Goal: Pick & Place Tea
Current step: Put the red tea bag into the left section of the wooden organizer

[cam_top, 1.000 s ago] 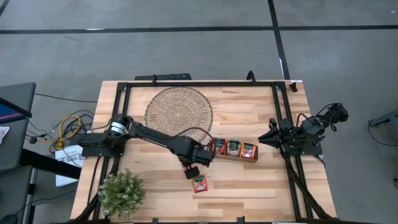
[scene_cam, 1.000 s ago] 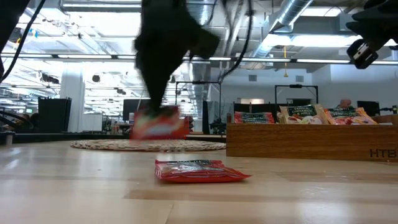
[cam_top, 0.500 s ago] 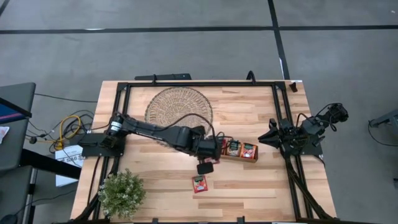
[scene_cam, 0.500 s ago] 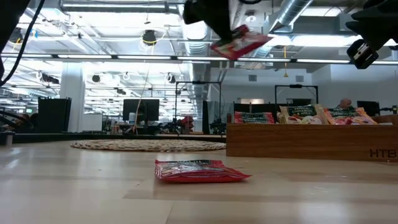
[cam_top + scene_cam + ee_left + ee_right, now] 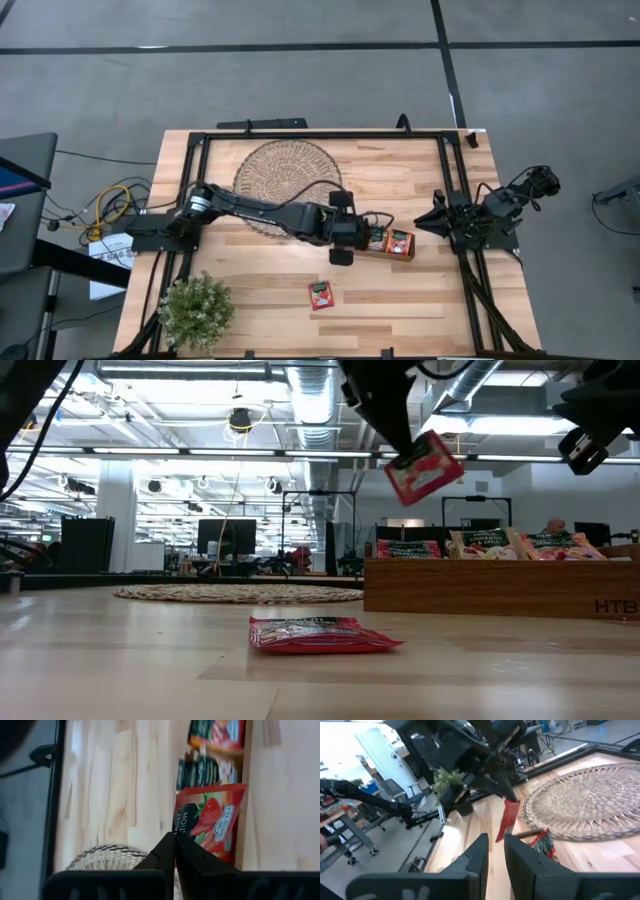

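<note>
A small potted plant (image 5: pixel 195 311) stands at the near left corner of the wooden counter (image 5: pixel 260 280). Farther in, toward the far edge, lies a round woven mat (image 5: pixel 285 172).

The left arm reaches from its base on the left across the counter, and the left gripper (image 5: pixel 342 243) hangs in the air over the left end of the narrow wooden tray (image 5: pixel 400 256). Its jaws are together, clamped on the top edge of a red tea sachet (image 5: pixel 424 467), which dangles tilted above the tray in the low view. In the left wrist view the same sachet (image 5: pixel 212 820), printed with a strawberry, hangs below the closed jaws, with the tray's compartments beyond it.

Near the front of the counter, left of the tray and apart from it, a second red sachet (image 5: pixel 320 295) lies flat on the wood; the low view shows it (image 5: pixel 320 634) in the foreground, untouched.

The tray itself sits right of centre, and more sachets (image 5: pixel 482 545) stand upright in its compartments, their tops showing above the wooden wall.

The right gripper (image 5: pixel 432 222) waits at the right side of the counter, just beyond the tray's right end. Its jaws stand a little apart with nothing between them.
</note>
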